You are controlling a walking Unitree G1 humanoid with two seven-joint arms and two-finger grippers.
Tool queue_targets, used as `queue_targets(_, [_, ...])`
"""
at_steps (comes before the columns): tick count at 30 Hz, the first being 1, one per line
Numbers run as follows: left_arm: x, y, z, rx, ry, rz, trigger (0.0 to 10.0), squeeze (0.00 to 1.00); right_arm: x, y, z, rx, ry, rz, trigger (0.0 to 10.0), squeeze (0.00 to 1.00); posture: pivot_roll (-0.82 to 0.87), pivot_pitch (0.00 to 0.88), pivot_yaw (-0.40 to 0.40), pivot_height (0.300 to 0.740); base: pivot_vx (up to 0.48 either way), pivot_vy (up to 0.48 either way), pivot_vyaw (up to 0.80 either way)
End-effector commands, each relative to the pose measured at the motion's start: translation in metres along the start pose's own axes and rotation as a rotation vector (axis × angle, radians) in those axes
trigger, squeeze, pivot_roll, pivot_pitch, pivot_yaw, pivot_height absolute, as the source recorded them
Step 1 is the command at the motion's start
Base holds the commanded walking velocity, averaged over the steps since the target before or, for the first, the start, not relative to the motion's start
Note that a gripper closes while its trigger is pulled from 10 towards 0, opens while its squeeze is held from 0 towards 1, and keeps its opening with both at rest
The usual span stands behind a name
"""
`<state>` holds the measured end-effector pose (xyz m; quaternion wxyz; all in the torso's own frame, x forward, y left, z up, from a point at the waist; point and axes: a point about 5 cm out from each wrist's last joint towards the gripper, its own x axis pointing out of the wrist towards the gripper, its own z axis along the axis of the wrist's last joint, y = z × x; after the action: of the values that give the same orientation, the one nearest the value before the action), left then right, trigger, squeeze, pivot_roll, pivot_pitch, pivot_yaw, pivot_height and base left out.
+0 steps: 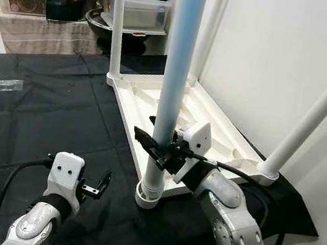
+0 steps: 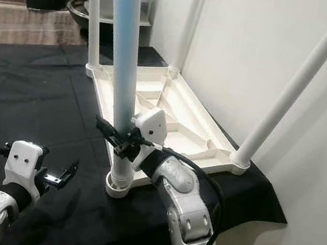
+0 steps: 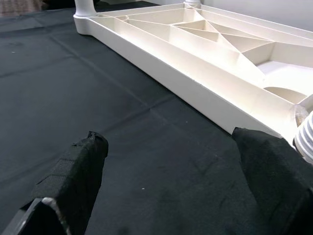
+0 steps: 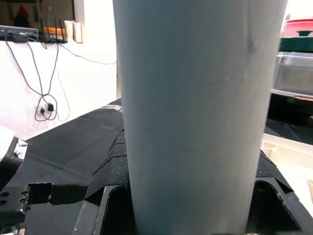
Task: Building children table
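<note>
Right gripper (image 1: 158,145) clamped on the near table leg (image 1: 177,68), centre of frame.
The upturned white tabletop (image 1: 212,131) lies on the black-covered bench (image 1: 39,114), right of centre; left gripper (image 1: 95,188), fingers apart, hovers lower left over the cloth.

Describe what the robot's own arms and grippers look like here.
Both arms are glossy silver-grey shells with small dark screw holes. Each wrist carries a white angular camera housing with two dark dots, and thick black cables loop along the forearms. The left gripper and right gripper each have two long black fingers, whose pads look textured like woven fabric.
</note>
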<state>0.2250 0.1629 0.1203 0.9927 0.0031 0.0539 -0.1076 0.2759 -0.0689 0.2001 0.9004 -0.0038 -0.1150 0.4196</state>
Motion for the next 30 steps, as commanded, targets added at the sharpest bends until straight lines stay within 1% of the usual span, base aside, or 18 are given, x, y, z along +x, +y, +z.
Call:
queue_targets(1, [-0.001,0.0,-0.003,-0.01,0.006,0.003,10.0,0.0,-0.006,-0.001,-0.012,0.029,0.051,-0.009,10.0,0.0,0.1,0.0,-0.08,0.74,0.0,0.0,0.0])
queue_targets(8, [-0.001,0.0,-0.003,-0.015,0.006,0.006,10.0,0.0,-0.009,0.0,-0.015,0.044,0.064,-0.006,10.0,0.0,0.1,0.0,-0.079,0.74,0.0,0.0,0.0])
queue_targets(12, [-0.001,0.0,-0.003,-0.029,0.007,0.007,10.0,0.0,-0.013,0.004,-0.022,0.091,0.089,0.013,10.0,0.0,0.1,0.0,-0.084,0.74,0.0,0.0,0.0])
queue_targets(13, [-0.002,0.0,-0.003,-0.032,0.007,0.009,10.0,0.0,-0.015,0.004,-0.024,0.115,0.099,0.019,10.0,0.0,0.1,0.0,-0.086,0.74,0.0,0.0,0.0])
queue_targets(18, [-0.002,0.0,-0.004,-0.042,0.011,0.013,10.0,0.0,-0.018,-0.003,-0.031,0.202,0.123,0.011,10.0,0.0,0.1,0.0,-0.086,0.74,0.0,0.0,0.0])
queue_targets(22, [-0.002,0.0,-0.004,-0.042,0.011,0.013,10.0,0.0,-0.018,-0.003,-0.031,0.205,0.124,0.01,10.0,0.0,0.11,0.0,-0.089,0.74,0.0,0.0,0.0])
queue_targets(28, [-0.001,-0.001,-0.005,-0.04,0.017,0.01,10.0,0.0,-0.019,-0.002,-0.038,0.208,0.146,0.005,10.0,0.0,0.11,0.0,-0.088,0.74,0.0,0.0,0.0])
queue_targets(30, [-0.001,-0.001,-0.005,-0.04,0.017,0.01,10.0,0.0,-0.018,-0.002,-0.043,0.189,0.188,-0.012,10.0,0.0,0.11,0.0,-0.088,0.74,0.0,0.0,0.0])
